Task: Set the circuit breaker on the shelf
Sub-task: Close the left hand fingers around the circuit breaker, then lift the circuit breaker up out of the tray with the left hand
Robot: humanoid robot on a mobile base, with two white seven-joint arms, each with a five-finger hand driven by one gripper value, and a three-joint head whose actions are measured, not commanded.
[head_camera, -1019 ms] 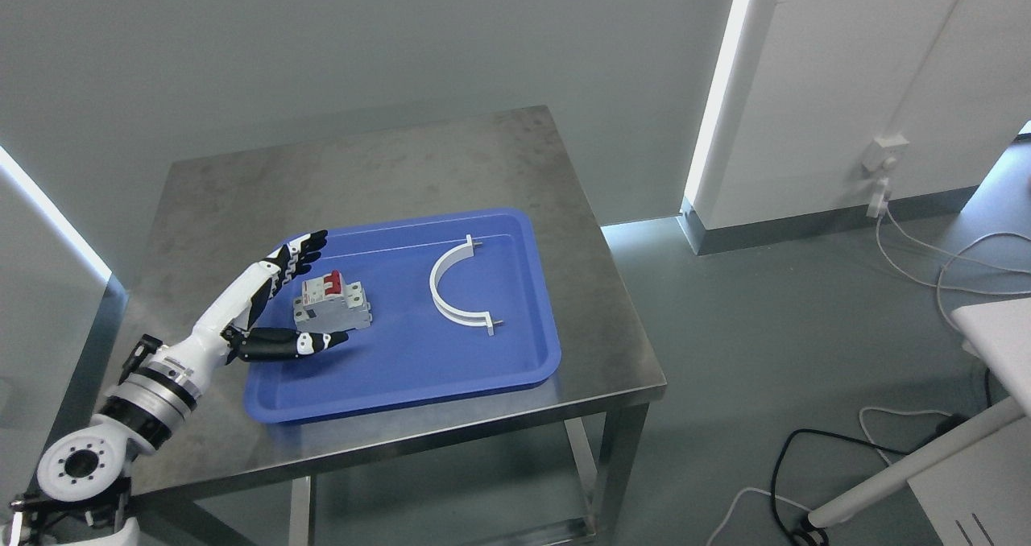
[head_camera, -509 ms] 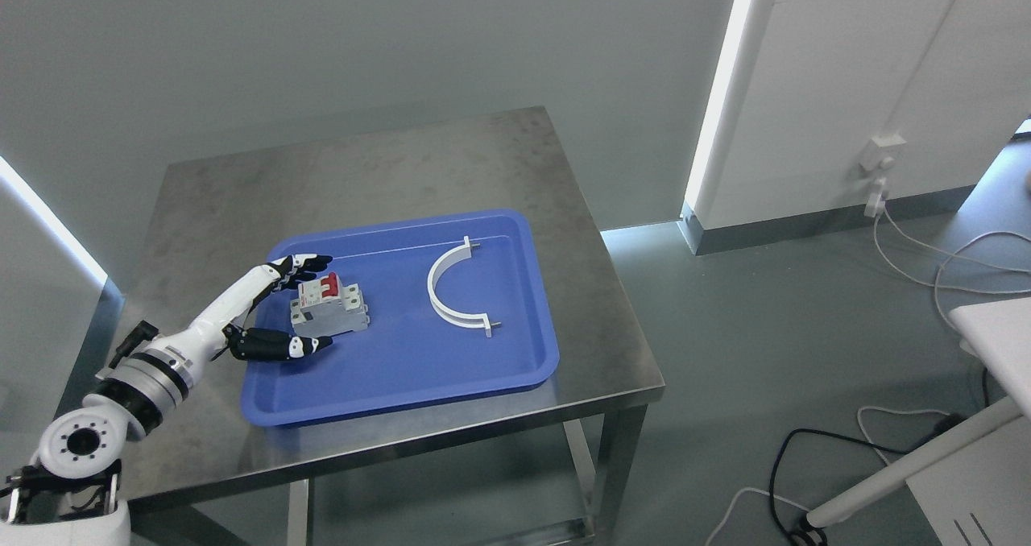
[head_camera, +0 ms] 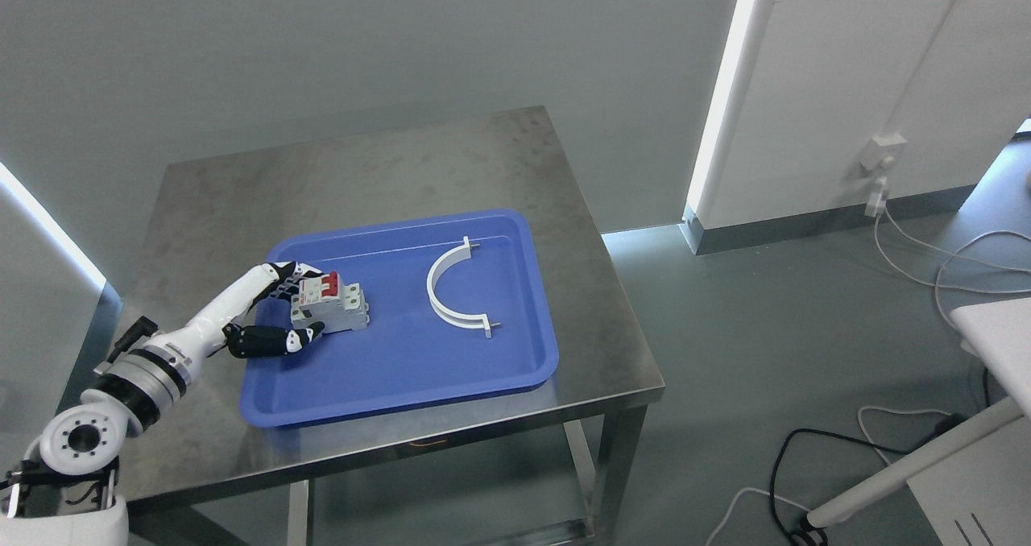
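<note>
Grasp step. Left hand [head_camera: 270, 314] closes on the circuit breaker [head_camera: 329, 305] — fingers [head_camera: 283, 273] behind it, thumb [head_camera: 278, 340] in front — at the blue tray's [head_camera: 419, 385] nine o'clock side. Next: firm grip, straight lift — no shelf visible.

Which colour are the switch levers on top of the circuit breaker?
Red, on the circuit breaker; head view shows it best.
</note>
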